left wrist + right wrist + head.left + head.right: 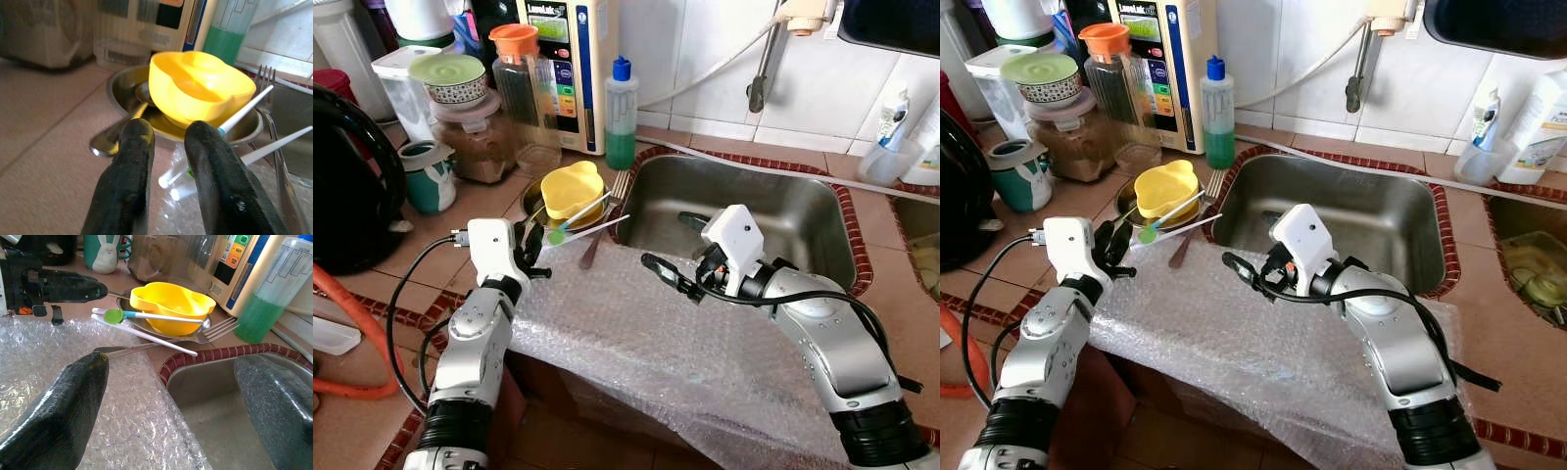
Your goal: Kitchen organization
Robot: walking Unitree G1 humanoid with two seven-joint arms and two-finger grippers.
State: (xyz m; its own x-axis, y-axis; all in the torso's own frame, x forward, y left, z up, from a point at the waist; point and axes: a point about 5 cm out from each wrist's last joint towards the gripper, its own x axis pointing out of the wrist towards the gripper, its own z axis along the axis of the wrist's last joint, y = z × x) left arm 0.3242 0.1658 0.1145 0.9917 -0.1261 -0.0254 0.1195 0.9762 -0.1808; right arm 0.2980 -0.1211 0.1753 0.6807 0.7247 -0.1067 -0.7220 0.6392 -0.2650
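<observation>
Fingers, left eye view: left gripper point(534, 247) is seen with its black fingers nearly together, nothing held; right gripper point(668, 274) is seen spread wide, also holding nothing.
Key relation, left eye view: yellow bowl point(573, 189) lies just ahead of the left gripper, toward the wall; the left arm is judged the nearer one. Chopsticks point(587, 220) run with their long axis from the bowl's rim down toward the left fingertips, the green-tipped end nearest them.
Support, left eye view: bubble wrap point(626, 343) is draped over the counter edge beneath both arms; the sink point(773, 211) lies ahead of the right gripper.
Right eye view: fork point(1197, 223) lies beside the bowl along the sink's rim, tines toward the wall; green soap bottle point(1219, 110) stands behind it.
Left wrist view: fingers point(129, 171) are seen matte black, a narrow gap between them, aimed at the bowl. Bowl is glossy yellow plastic, lobed in outline, seated in a shallow metal dish point(122, 88); a spoon point(110, 139) rests in the dish.
Right wrist view: fingers point(63, 406) are seen far apart with the sink rim and wrap between. Chopsticks appear thin, white, smooth; likely to roll if nudged.
</observation>
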